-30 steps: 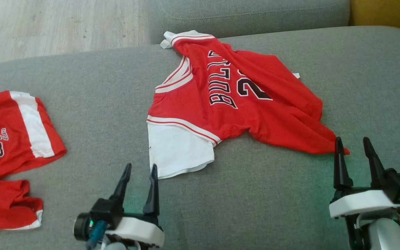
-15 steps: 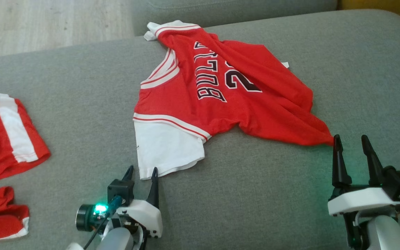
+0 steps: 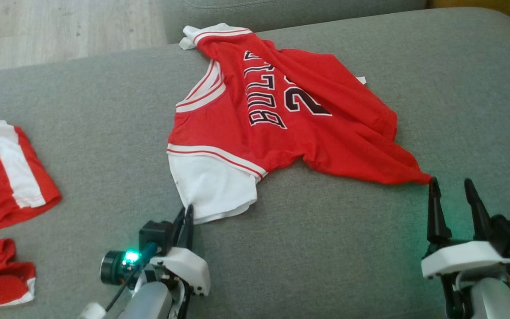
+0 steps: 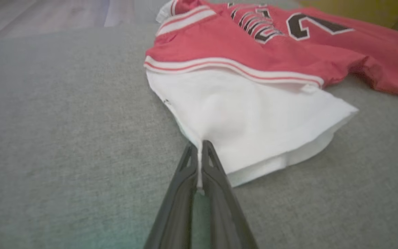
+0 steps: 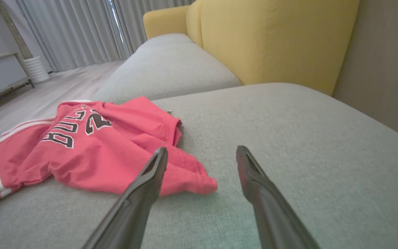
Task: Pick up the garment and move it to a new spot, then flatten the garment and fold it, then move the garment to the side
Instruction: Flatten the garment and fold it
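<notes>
**A:** Well, start with the head view. Where do things stand?

**B:** The red jersey (image 3: pixel 281 128) lies rumpled, lettering up, in the middle of the grey sofa cushion (image 3: pixel 326 257). A pair of matching shorts (image 3: pixel 7 173) sits well apart at the robot's left. The left gripper (image 3: pixel 187 209) is pinched narrow on the near corner of the white sleeve (image 3: pixel 213 190). The right gripper (image 3: pixel 452 186) stands wide, its tips just beside the red hem corner (image 3: pixel 419 178) and not on it.

**A:** So the pick-up is half made?

**B:** I'd say so. The right one wants to slide forward until that hem corner sits between its fingers, and only then close. If one arm lifts alone, I'd expect the cloth to swing and bunch.

**A:** And the left wrist view?

**B:** The fingers are together with a thin strip of white cloth caught between them. It's only the sleeve's very edge, and a bite that shallow could slip, so I'd lift slowly.

**A:** Right wrist view?

**B:** The fingers are well apart. The hem corner lies low on the cushion just ahead, nearer the finger on that view's left. I'd steer a touch that way, go down close to the cushion and take the corner cleanly. Then both arms should rise level and together.
</notes>
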Robot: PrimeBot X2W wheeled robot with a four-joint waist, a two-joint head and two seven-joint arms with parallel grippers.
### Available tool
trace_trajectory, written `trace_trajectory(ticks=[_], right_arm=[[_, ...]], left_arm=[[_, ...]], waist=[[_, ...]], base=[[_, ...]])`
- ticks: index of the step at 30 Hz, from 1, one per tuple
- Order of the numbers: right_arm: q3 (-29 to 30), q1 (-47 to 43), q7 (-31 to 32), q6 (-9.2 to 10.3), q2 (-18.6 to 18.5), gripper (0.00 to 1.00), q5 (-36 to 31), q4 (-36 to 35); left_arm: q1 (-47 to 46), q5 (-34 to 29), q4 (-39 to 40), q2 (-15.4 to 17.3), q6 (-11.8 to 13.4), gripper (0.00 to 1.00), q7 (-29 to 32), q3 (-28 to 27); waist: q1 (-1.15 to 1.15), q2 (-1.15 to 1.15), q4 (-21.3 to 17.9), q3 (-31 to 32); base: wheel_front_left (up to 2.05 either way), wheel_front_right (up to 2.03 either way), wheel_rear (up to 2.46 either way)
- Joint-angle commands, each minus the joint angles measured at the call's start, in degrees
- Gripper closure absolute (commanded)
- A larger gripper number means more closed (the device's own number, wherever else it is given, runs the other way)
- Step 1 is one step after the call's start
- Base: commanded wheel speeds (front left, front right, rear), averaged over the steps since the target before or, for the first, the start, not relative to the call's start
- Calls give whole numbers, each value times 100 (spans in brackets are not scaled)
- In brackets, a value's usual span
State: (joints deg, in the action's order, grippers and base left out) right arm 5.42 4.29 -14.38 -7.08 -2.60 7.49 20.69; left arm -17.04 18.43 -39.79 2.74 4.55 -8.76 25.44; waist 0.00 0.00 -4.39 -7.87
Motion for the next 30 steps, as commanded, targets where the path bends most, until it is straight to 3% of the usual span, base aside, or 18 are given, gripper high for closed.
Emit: trace_trajectory(ticks=[1, 8, 14, 30], right_arm=[[-83, 195, -54, -41, -28, 0, -37, -77], [48, 352, 90, -41, -28, 0, 83, 487], [49, 510, 242, -41, -28, 0, 391, 885], [-453, 750, 500, -41, -28, 0, 722, 1672]], left_arm=[[-92, 49, 235, 36, 45, 100, -176, -253], [-78, 122, 1142, 40, 439, 100, -615, -882], [215, -166, 2162, 28, 588, 100, -622, -1306], [451, -147, 2285, 15, 472, 100, -623, -1169]], waist=[[0, 0, 30, 14], [0, 0, 178, 41], [0, 0, 287, 11], [0, 0, 346, 33]], base=[[0, 0, 0], [0, 0, 0], [0, 0, 0], [0, 0, 0]])
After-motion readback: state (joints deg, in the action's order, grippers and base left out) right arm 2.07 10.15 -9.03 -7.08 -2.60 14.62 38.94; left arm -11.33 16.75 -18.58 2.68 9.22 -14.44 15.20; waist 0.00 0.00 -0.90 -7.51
